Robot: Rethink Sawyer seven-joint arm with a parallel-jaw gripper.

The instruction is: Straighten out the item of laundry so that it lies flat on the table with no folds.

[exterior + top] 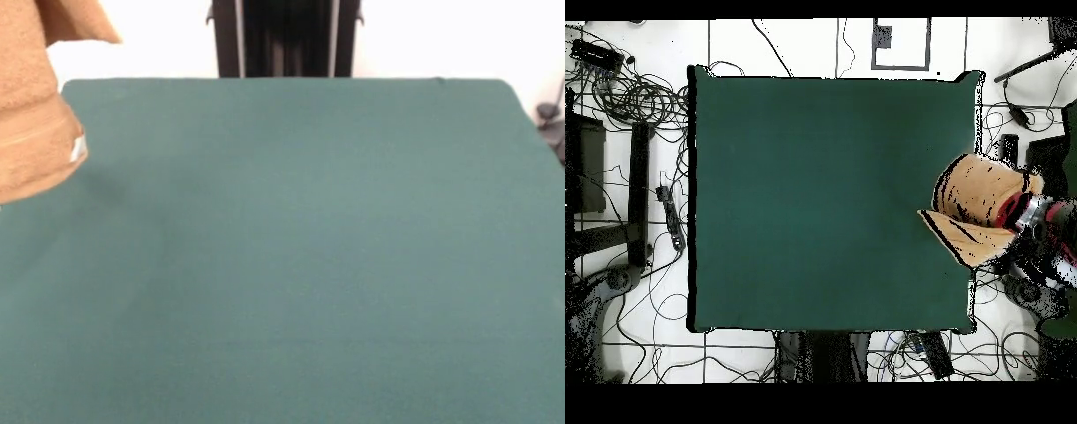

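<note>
The golden-orange towel hangs bunched in the air at the table's left edge in the front view, and its top runs out of the picture. A woven band and a small white tag show near its lower end. In the overhead view the towel is a crumpled mass over the right edge of the green table, partly past the edge. Something red and silver, the robot's gripper holding the towel, sits just behind it. The gripper shows only in the overhead view.
The robot's black pedestal stands at the table's far side and also shows in the overhead view. Cables and stands lie on the floor around the table. A dark stand is at the far right.
</note>
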